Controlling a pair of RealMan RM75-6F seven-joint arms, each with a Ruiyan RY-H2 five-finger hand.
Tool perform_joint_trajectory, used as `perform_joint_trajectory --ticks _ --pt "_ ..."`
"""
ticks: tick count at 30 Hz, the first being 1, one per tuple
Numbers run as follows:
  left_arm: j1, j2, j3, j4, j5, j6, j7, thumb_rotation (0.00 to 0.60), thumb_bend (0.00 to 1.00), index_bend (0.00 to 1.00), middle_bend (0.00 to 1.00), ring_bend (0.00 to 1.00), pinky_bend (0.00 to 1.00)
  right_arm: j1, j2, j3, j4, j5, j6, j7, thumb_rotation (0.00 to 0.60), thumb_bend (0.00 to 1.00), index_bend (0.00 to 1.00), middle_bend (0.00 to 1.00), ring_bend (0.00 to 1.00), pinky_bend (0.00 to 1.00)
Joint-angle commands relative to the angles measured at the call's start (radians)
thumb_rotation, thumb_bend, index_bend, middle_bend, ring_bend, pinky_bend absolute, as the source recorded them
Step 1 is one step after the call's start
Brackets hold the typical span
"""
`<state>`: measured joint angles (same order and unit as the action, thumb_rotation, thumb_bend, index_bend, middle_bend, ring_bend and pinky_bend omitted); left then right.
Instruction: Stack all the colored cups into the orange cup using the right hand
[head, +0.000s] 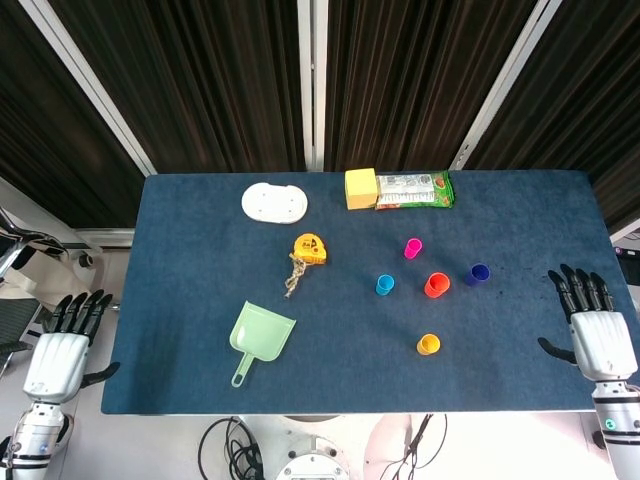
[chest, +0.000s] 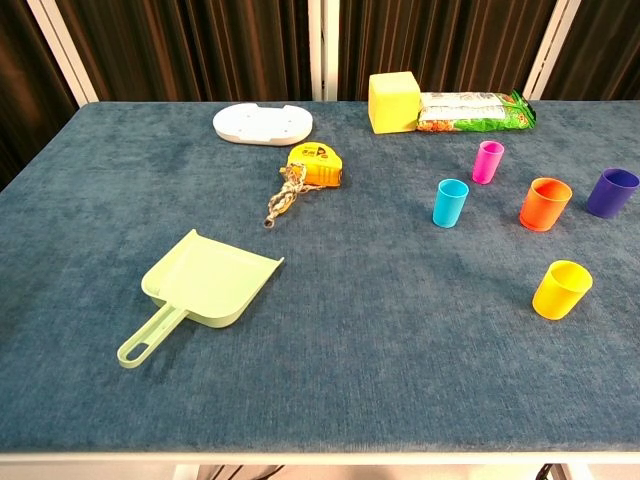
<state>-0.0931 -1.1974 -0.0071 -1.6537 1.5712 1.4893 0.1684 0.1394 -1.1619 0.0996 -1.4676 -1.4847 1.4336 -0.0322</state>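
The orange cup (head: 436, 285) is found mid-bench, flanked by blue, pink, purple and yellow cups. The right hand (head: 600, 338), empty with fingers spread, is held over the bench's right side beyond the purple cup (head: 478, 273), nearest it.

We count 5 cups: orange cup (chest: 545, 203), yellow cup (chest: 562, 289), blue cup (chest: 450, 203), pink cup (chest: 488, 162), purple cup (chest: 612, 193). Also 1 dustpan (chest: 203, 285), 1 tape measure (chest: 316, 165), 1 white tray (chest: 263, 124), 1 yellow block (chest: 393, 102), 1 snack pkt (chest: 475, 110), 2 hands: left hand (head: 62, 350), right hand (head: 598, 334).
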Motion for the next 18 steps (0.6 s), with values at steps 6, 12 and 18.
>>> perform_joint_trajectory --ticks 6,12,18 --pt "0.011 -0.001 0.008 0.008 0.015 0.022 -0.010 0.600 0.03 0.04 0.04 0.00 0.00 0.116 0.026 0.057 -0.007 0.145 -0.214 -0.126 0.600 0.03 0.00 0.11 0.00 0.00" --pt "0.020 0.004 0.015 0.007 0.024 0.035 -0.016 0.600 0.03 0.04 0.04 0.00 0.00 0.203 -0.030 0.074 0.053 0.249 -0.356 -0.236 0.600 0.03 0.00 0.11 0.00 0.00" --pt "0.023 0.003 0.019 0.010 0.038 0.045 -0.027 0.600 0.03 0.04 0.04 0.00 0.00 0.265 -0.126 0.073 0.148 0.282 -0.401 -0.312 0.600 0.04 0.04 0.16 0.00 0.00"
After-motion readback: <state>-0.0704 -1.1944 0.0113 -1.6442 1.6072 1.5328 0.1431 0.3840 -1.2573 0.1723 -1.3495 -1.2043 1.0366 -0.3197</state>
